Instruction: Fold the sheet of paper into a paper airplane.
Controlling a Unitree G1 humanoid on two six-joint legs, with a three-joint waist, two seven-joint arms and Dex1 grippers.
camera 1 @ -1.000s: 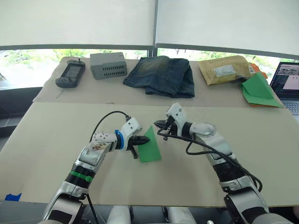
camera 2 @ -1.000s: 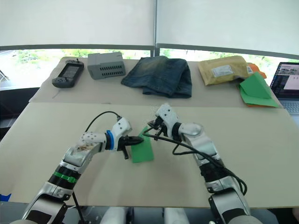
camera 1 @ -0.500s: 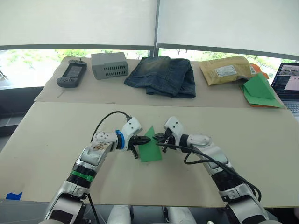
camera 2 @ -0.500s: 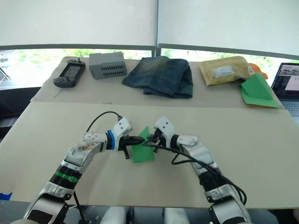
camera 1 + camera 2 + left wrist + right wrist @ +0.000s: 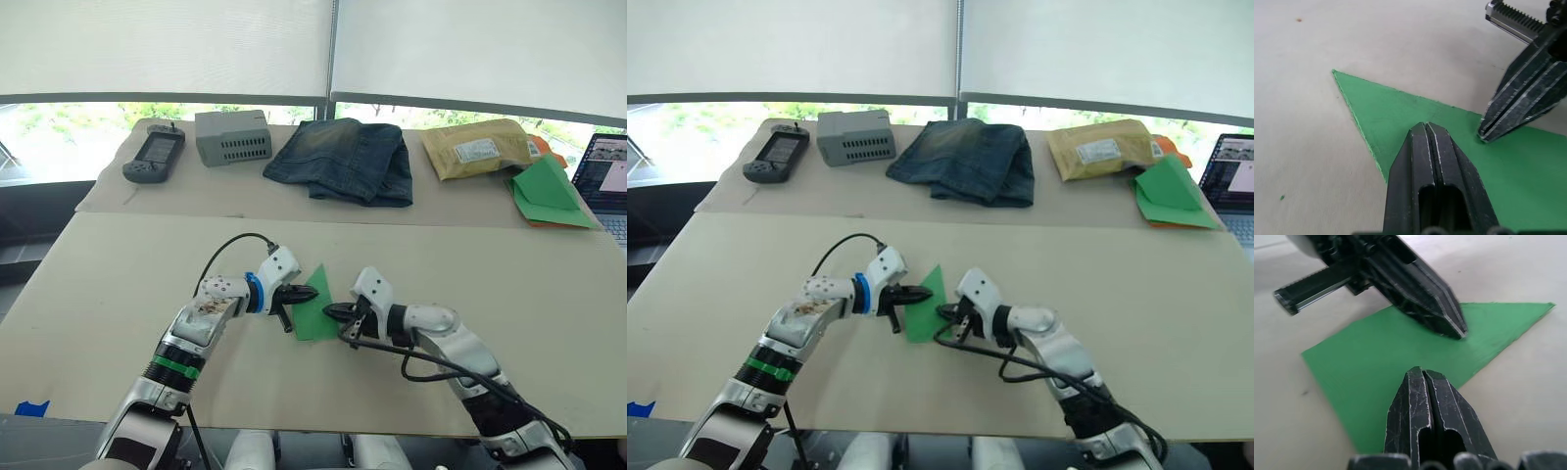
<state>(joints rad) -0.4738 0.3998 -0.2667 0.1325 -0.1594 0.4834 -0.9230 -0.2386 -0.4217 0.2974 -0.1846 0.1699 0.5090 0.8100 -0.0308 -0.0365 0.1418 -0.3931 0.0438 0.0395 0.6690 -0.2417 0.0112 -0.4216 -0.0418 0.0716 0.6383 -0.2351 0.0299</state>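
The sheet of paper (image 5: 314, 314) lies flat on the table (image 5: 118, 274), folded with one sharp corner pointing away. The left gripper (image 5: 306, 294) and the right gripper (image 5: 334, 313), both with fingers pressed together, rest their tips on it from opposite sides. The right gripper has come down lower and nearer since a second ago

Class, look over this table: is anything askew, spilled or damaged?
Nothing stands out. The folded green paper lies flat on the table with both shut grippers, left and right, pressing on it. The items along the far edge sit tidily.
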